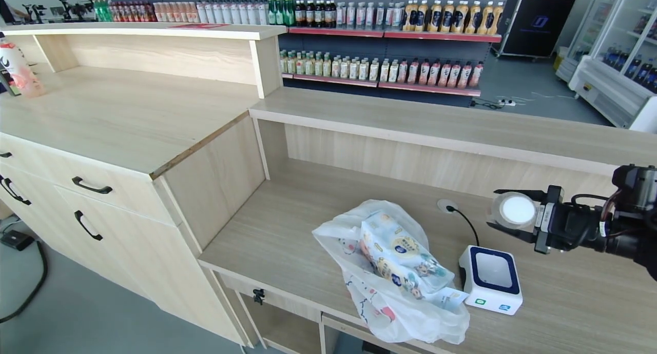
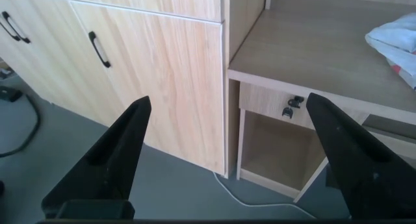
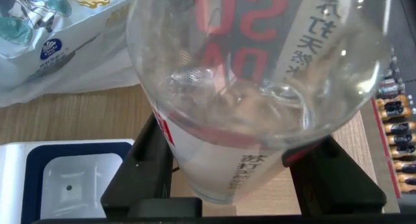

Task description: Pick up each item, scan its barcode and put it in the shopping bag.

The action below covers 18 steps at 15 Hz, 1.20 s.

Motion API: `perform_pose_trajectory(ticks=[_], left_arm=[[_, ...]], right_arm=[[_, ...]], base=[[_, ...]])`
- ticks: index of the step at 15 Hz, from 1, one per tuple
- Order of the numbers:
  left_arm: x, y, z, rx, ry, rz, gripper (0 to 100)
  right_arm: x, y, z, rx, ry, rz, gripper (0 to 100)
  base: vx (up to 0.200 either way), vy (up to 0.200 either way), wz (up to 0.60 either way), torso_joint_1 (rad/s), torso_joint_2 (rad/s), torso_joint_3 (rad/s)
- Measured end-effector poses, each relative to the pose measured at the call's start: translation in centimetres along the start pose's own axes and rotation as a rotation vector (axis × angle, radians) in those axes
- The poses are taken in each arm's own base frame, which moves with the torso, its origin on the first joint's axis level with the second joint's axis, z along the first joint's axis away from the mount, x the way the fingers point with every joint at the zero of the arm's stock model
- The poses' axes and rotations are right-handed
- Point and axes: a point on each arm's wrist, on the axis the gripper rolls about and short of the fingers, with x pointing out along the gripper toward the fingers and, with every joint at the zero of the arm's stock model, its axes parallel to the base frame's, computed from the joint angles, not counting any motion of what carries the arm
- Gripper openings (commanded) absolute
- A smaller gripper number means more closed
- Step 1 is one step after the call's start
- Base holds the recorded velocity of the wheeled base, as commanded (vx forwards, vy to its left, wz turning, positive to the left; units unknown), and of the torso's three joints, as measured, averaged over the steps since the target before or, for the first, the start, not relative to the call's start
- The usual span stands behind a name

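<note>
Right tool (image 1: 497,209): clenched on the bottle (image 1: 518,210). My two fingers grip its body from either side. The bottle is roughly upright, with one end turned toward the head camera.
Left tool (image 2: 227,107): released, jaws wide apart, holding nothing. It is held above worktop height, over the floor (image 2: 182,191), well apart from the bag.
Bottle: in the air, above and just behind the scanner (image 1: 491,278), touching nothing but my fingers. It has a clear wall and a printed label.
Scanner: flat on the worktop (image 1: 308,215), window up. Its cable (image 1: 467,220) runs back to a hole in the worktop.
Bag (image 1: 380,302): slumped at the worktop's front edge, just beside the scanner. A pack (image 1: 403,256) lies in its mouth.
Step, as I judge it: present the barcode to the window; bagging follows.
Risk 1, no read: I cannot tell where the barcode sits on the label. If it faces away from the window, nothing registers. Cause: wrong roll of the wrist.
Risk 2, slip: the smooth round wall may twist or slide between my fingers when I tilt it. Cause: flat fingers on a curved surface.
Risk 3, bag: the mouth is slack and partly taken up by the pack, and nothing holds it open. A bottle pushed in could catch the film and drag the bag over the front edge.
Risk 4, snag: a low pass behind the scanner could hook the cable and shift the scanner.
</note>
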Motion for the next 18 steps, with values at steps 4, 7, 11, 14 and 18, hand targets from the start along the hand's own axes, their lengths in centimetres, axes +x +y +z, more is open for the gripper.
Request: perform_pose_trajectory(ticks=[4,7,11,14,18], left_arm=[[0.0,0.0,0.0,0.0,0.0,0.0,100],[0.0,0.0,0.0,0.0,0.0,0.0,100],[0.0,0.0,0.0,0.0,0.0,0.0,100],[0.0,0.0,0.0,0.0,0.0,0.0,100],[0.0,0.0,0.0,0.0,0.0,0.0,100]], right_arm=[[0.6,0.9,-0.8,-0.035,-0.005,0.03,0],[1.0,1.4,-1.2,-0.058,-0.019,0.051,0],[1.6,2.4,-1.5,-0.072,-0.048,0.089,0],[1.9,2.8,-1.8,-0.077,-0.048,0.1,0],[2.1,3.2,-2.1,-0.07,-0.047,0.113,0]], base=[[0.0,0.0,0.0,0.0,0.0,0.0],[0.0,0.0,0.0,0.0,0.0,0.0],[0.0,0.0,0.0,0.0,0.0,0.0],[0.0,0.0,0.0,0.0,0.0,0.0],[0.0,0.0,0.0,0.0,0.0,0.0]])
